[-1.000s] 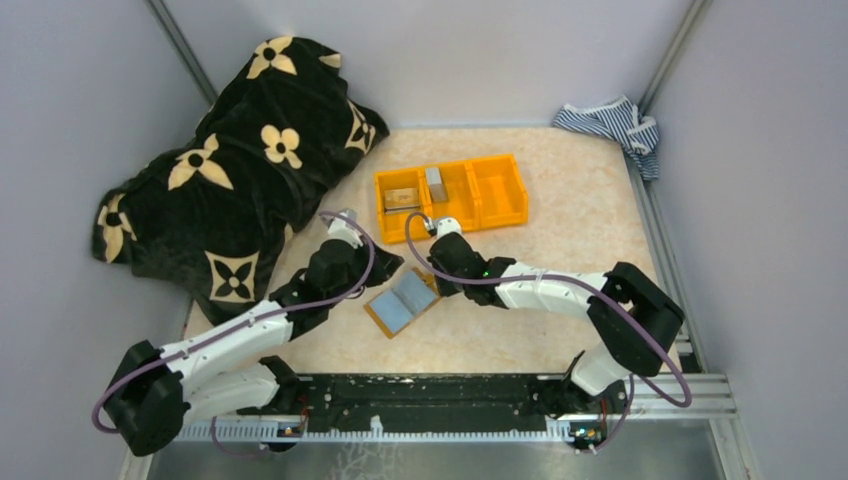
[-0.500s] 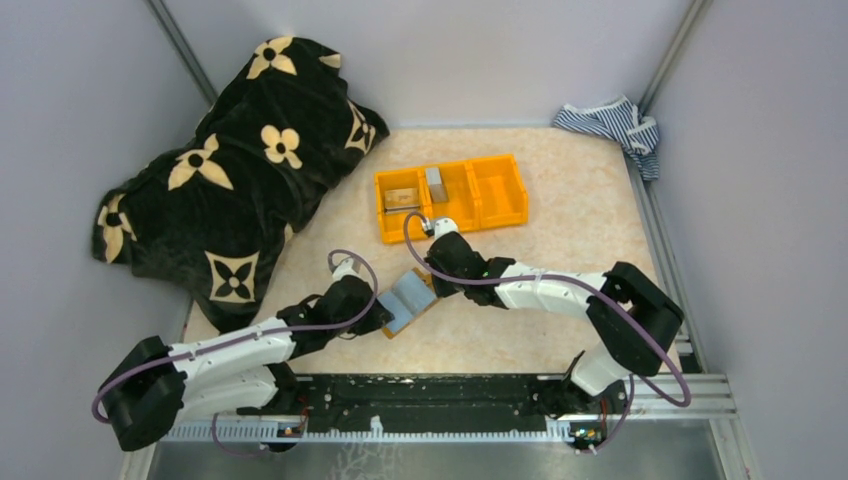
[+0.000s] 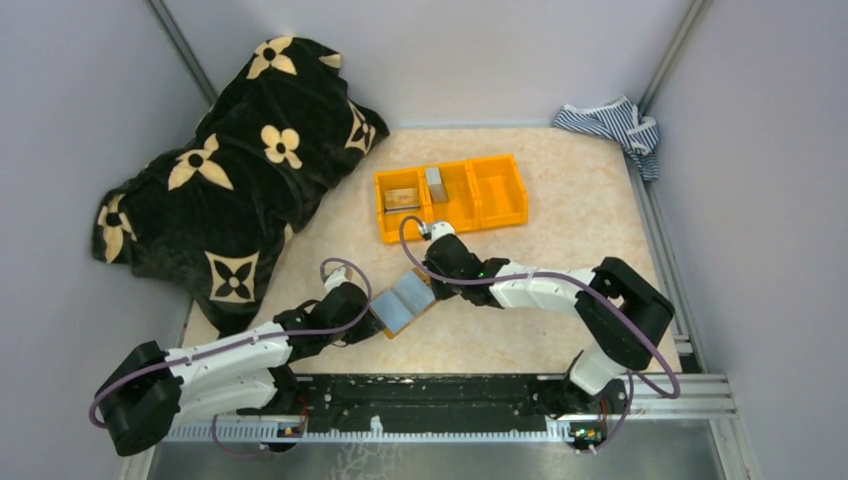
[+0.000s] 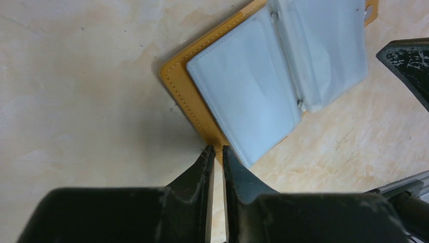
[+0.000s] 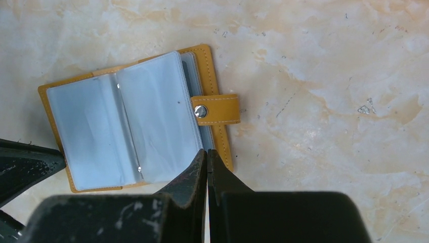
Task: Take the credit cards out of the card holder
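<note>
The card holder lies open and flat on the table, orange-tan outside with grey-blue plastic sleeves. It also shows in the left wrist view and the right wrist view, its snap tab sticking out to the side. No card shows in the open sleeves. My left gripper is shut, and its tips sit at the holder's orange corner edge. My right gripper is shut, and its tips rest at the edge of the sleeve page by the snap side.
An orange three-compartment bin stands just behind the holder, with small flat items in its left and middle compartments. A black floral blanket covers the far left. A striped cloth lies in the far right corner.
My left arm has drawn back toward me and come down, from over the holder to its near-left corner. My right gripper has stayed almost in place at the holder's far edge.
</note>
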{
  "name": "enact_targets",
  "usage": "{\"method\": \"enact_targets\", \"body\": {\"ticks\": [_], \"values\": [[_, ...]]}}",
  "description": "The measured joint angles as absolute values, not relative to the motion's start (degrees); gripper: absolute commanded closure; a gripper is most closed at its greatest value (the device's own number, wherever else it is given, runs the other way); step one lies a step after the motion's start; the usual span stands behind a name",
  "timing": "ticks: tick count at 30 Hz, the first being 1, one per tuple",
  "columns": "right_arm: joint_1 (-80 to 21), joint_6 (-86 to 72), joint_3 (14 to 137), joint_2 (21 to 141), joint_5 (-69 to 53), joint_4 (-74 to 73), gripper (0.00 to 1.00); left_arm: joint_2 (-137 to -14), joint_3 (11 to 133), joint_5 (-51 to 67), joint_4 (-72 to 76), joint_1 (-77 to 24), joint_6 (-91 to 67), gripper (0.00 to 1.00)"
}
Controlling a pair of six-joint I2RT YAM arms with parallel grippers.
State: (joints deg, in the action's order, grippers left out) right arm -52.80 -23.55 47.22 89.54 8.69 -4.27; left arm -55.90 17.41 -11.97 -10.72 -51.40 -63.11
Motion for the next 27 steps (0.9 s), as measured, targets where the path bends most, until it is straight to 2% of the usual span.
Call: {"method": "enact_targets", "body": {"ticks": [27], "values": [[-51.22, -23.11, 45.78, 92.55, 9.39, -2.74, 1.00, -58.72, 17.43, -12.56, -7.97, -51.66, -63.81, 0.83]]}}
